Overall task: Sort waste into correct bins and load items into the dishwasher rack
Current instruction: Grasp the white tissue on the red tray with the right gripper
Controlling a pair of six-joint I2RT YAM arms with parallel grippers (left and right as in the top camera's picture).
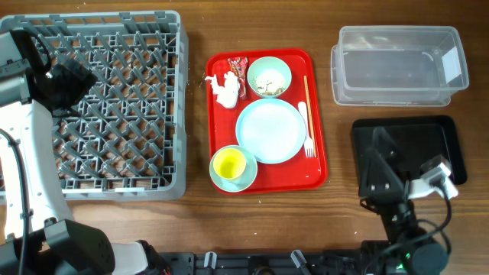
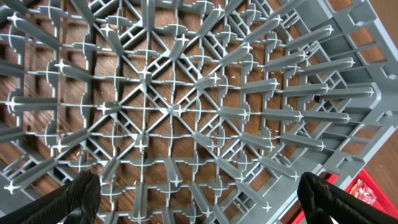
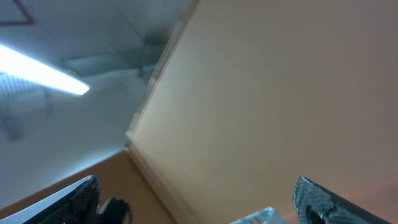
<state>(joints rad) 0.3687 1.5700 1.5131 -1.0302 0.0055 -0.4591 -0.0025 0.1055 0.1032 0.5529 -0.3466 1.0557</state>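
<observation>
The grey dishwasher rack (image 1: 153, 164) stands at the left with no items in it, and it fills the left wrist view (image 2: 186, 93). My left gripper (image 1: 70, 79) hovers over its left part, open and empty (image 2: 199, 202). On the red tray lie a crumpled white tissue (image 1: 225, 89), a red wrapper (image 1: 239, 69), a mint bowl with crumbs (image 1: 269, 77), a mint plate (image 1: 270, 131), a white fork (image 1: 308, 131) and a yellow cup (image 1: 229, 162) standing in a second bowl (image 1: 243, 177). The clear tub (image 1: 397, 65) and black tray (image 1: 443, 137) stand at the right. My right gripper (image 1: 380, 162) is above the black tray, open (image 3: 199, 208), pointing up at the ceiling.
The red tray (image 1: 317, 172) sits between the rack and the bins. A thin wooden stick (image 1: 306, 90) lies along its right side. The wrapper's corner (image 2: 364, 190) shows past the rack's edge in the left wrist view. Bare wood table lies in front.
</observation>
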